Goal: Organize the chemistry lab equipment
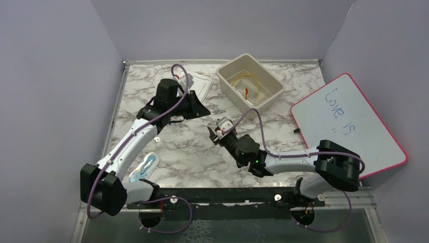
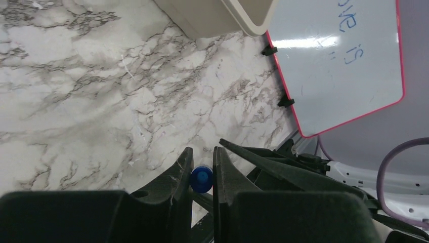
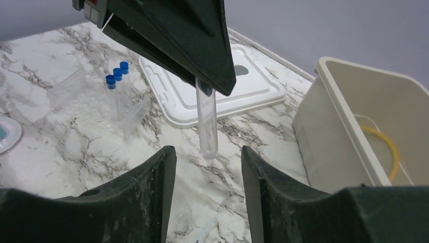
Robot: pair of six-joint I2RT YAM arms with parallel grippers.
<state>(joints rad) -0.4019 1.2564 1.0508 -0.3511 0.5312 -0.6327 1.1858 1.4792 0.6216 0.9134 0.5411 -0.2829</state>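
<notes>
Marble counter [image 1: 177, 152]: test tube [image 3: 207, 126], upright, clamped in my left claw [image 2: 202, 152]; right claw [image 3: 207, 150], jaws apart, faces it.

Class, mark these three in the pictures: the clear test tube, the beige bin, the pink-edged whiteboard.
clear test tube [image 3: 207, 126], right wrist view, middle of its body.
beige bin [image 3: 316, 126], right wrist view, outer side wall.
pink-edged whiteboard [image 1: 374, 136], top external view, bare white face.
</notes>
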